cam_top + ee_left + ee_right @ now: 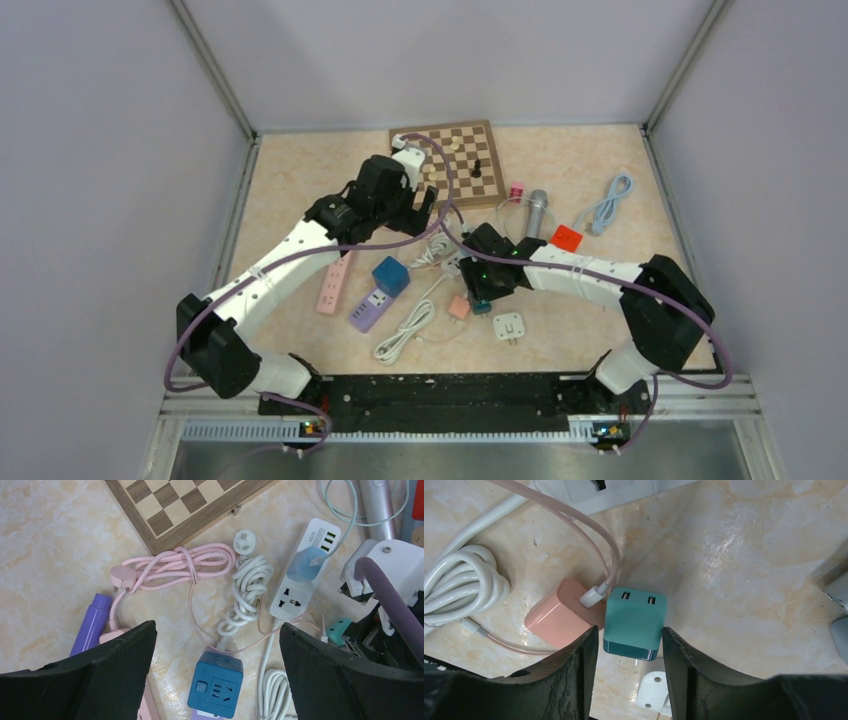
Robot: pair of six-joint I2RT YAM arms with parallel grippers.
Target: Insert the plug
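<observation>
The right gripper (629,632) is closing around the teal plug (635,611), fingers on either side of it, just beside a pink adapter (555,620). The left gripper (216,630) hangs spread wide above a blue cube socket (216,686).

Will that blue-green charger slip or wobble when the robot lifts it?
The teal charger looks like a stiff, boxy block with flat sides, so the right end effector will probably hold it steady. Its smooth plastic might slip a bit. It seems small, likely light.
</observation>
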